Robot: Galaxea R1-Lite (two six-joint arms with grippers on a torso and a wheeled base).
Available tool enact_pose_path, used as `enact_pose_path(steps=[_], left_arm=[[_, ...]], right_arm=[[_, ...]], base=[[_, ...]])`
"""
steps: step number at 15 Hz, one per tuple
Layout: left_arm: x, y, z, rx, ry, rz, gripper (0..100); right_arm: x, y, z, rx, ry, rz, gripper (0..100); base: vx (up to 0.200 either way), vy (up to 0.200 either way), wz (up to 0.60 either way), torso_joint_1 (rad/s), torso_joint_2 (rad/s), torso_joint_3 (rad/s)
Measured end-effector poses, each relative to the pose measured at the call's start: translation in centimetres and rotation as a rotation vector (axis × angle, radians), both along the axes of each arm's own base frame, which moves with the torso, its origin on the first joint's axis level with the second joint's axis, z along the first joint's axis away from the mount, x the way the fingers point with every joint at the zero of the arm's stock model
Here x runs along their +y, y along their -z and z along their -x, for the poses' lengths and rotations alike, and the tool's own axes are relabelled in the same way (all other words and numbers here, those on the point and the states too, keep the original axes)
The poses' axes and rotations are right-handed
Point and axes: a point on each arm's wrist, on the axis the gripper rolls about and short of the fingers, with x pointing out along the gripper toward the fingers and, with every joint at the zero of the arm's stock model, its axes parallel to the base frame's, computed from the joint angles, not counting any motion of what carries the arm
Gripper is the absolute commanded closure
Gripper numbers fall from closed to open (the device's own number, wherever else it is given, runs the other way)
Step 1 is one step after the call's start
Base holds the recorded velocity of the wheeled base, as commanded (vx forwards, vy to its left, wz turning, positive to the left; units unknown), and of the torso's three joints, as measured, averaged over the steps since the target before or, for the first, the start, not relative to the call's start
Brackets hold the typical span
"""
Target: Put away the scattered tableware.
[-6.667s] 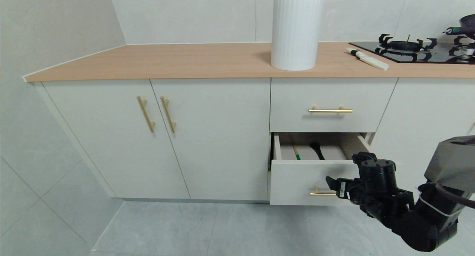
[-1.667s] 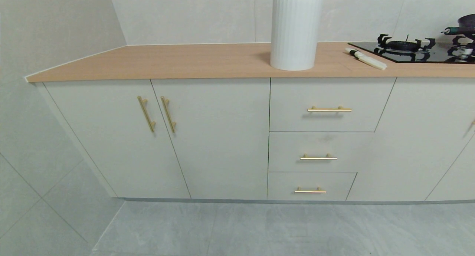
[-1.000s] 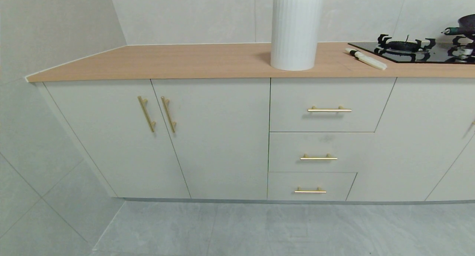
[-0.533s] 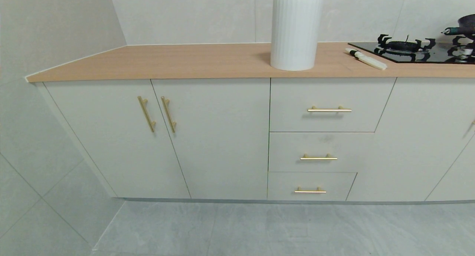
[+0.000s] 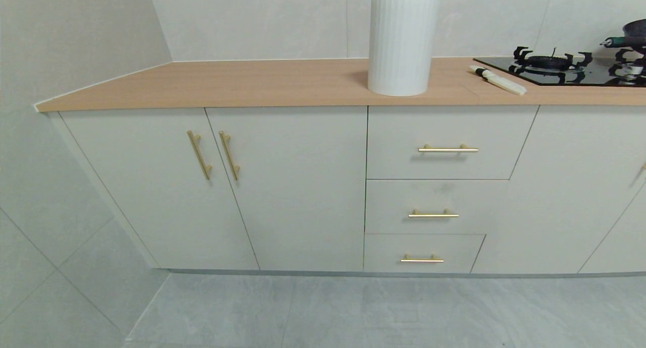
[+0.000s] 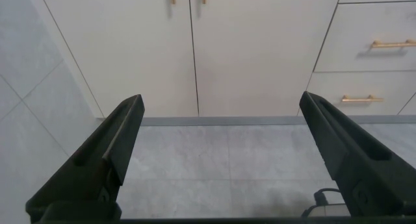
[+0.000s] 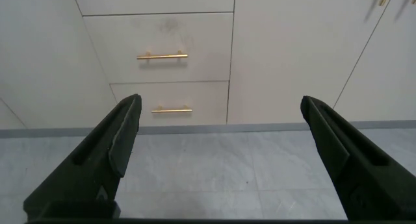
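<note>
A white utensil with a dark handle (image 5: 497, 79) lies on the wooden countertop (image 5: 252, 83) beside the hob. Below it, the top drawer (image 5: 446, 131), middle drawer (image 5: 434, 199) and bottom drawer (image 5: 422, 247) are all closed. My left gripper (image 6: 221, 104) is open and empty, low over the floor, facing the double cabinet doors (image 6: 188, 55). My right gripper (image 7: 221, 102) is also open and empty above the floor, facing the middle drawer (image 7: 162, 36) and bottom drawer (image 7: 171, 97).
A tall white ribbed canister (image 5: 401, 43) stands on the counter above the drawers. A black gas hob (image 5: 560, 65) sits at the right end. The double doors (image 5: 217, 186) have gold handles. Grey tiled floor (image 5: 323, 312) spreads in front, and a wall closes the left side.
The middle drawer, open 6.7 s ago with my right gripper at its handle, is now closed, and that arm has left the head view. Nothing has changed over the last 1.7 s.
</note>
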Motion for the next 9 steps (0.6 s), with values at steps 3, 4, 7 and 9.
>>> enact_pose_path(steps=[3,4,7,9], left_arm=[[0.00,0.00,0.00,0.000,0.000,0.000,0],[0.00,0.00,0.00,0.000,0.000,0.000,0],[0.00,0.00,0.00,0.000,0.000,0.001,0],[0.00,0.00,0.00,0.000,0.000,0.000,0]], right_arm=[[0.01,0.00,0.00,0.000,-0.007,0.001,0],[0.02,0.00,0.00,0.000,-0.008,0.001,0],[0.02,0.01,0.00,0.001,-0.009,0.001,0],[0.02,0.01,0.00,0.001,-0.009,0.001,0]], base=[[0.067,0.000,0.00,0.002,0.00,0.002],[0.200,0.000,0.00,0.002,0.00,0.002],[0.200,0.000,0.00,0.002,0.00,0.002],[0.200,0.000,0.00,0.005,0.00,0.002]])
